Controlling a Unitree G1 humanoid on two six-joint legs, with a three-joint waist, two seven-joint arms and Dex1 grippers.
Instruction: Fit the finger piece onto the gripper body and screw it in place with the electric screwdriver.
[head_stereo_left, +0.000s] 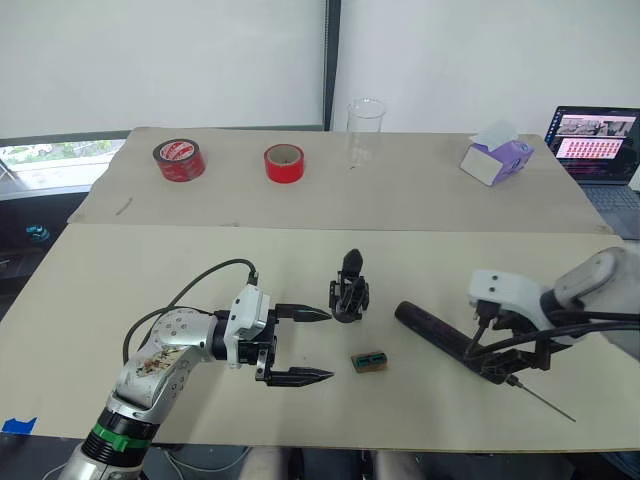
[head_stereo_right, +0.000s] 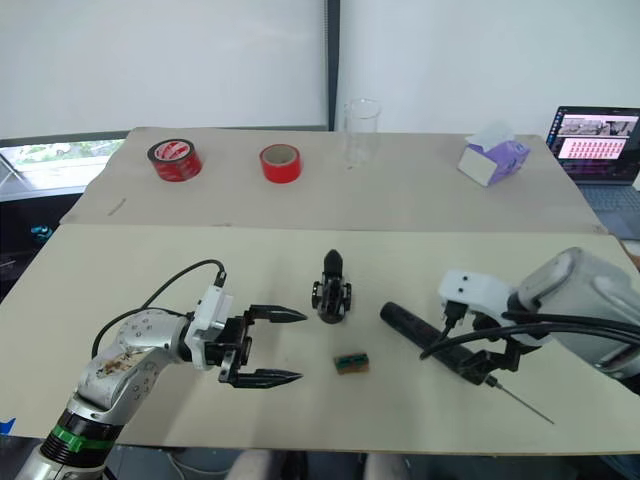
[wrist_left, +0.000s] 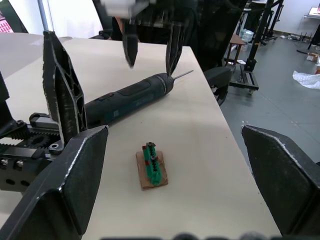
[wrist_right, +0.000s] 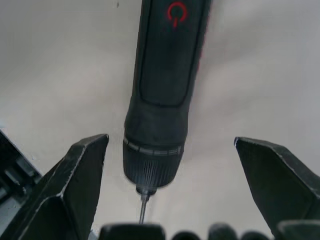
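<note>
Left eye view: the gripper body (head_stereo_left: 349, 291) stands upright near the middle of the worktop (head_stereo_left: 120, 280), with its pointed finger sticking up. The left claw (head_stereo_left: 305, 346) is just to the left of the gripper body, and its two black fingers are spread wide with nothing between them. The upper finger (head_stereo_left: 303, 314) almost reaches the gripper body. A small green-brown block (head_stereo_left: 369, 361) lies in front of the gripper body, a little to its right. The screwdriver (head_stereo_left: 455, 345) lies flat to the right of the gripper body, with its thin metal bit (head_stereo_left: 545, 402) pointing away from it. The right claw (head_stereo_left: 505, 362) hangs over the bit end of the screwdriver. Far behind the gripper body are two rolls of red tape (head_stereo_left: 179, 159), a clear cup (head_stereo_left: 366, 128), a tissue box (head_stereo_left: 496, 157) and a laptop (head_stereo_left: 594, 143).

Right eye view: the same things lie in the same places around the gripper body.

Left wrist view: the left claw's fingers (wrist_left: 80, 185) stand far apart. The block (wrist_left: 151, 165) lies on the worktop between them. Past the block lies the screwdriver (wrist_left: 127, 98), and the right claw's two fingers (wrist_left: 130, 45) hang just above its bit end. The gripper body (wrist_left: 30, 135) is at the edge, beside one finger.

Right wrist view: the right claw's fingers (wrist_right: 75, 180) are spread wide on both sides of the screwdriver (wrist_right: 162, 95). They are not touching it. The screwdriver has a red power mark (wrist_right: 176, 12) on it.
</note>
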